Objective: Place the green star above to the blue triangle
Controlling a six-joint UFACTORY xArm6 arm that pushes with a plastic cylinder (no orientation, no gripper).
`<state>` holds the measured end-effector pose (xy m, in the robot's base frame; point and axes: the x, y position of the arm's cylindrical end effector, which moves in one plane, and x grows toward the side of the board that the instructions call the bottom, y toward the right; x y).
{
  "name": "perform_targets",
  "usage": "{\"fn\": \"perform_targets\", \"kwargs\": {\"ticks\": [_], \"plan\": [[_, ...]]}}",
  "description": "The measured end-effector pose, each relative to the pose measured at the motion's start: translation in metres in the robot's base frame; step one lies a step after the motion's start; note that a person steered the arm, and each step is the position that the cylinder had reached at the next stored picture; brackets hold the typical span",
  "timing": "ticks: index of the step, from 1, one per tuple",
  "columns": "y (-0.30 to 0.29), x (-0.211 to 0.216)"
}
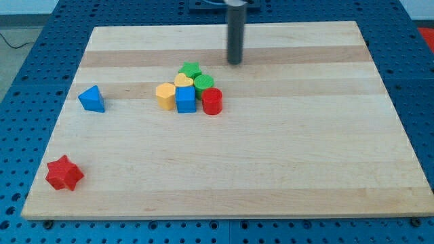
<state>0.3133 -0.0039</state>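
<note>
The green star (190, 69) sits at the top of a tight cluster of blocks near the board's middle. The blue triangle (91, 99) lies alone toward the view's left. My tip (234, 63) rests on the board to the right of and slightly above the green star, a short gap away, not touching any block.
The cluster also holds a yellow heart (183, 81), a green round block (204, 83), a yellow hexagon (165, 95), a blue cube (186, 99) and a red cylinder (212, 101). A red star (64, 173) lies at the bottom left. The wooden board (305, 156) sits on a blue perforated table.
</note>
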Motion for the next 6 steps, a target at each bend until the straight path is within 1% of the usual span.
{"fn": "perform_targets", "kwargs": {"ticks": [1, 2, 3, 4, 5, 6], "plan": [[-0.047, 0.009], [-0.042, 0.006], [0.015, 0.008], [0.043, 0.049], [-0.01, 0.06], [-0.088, 0.036]]}}
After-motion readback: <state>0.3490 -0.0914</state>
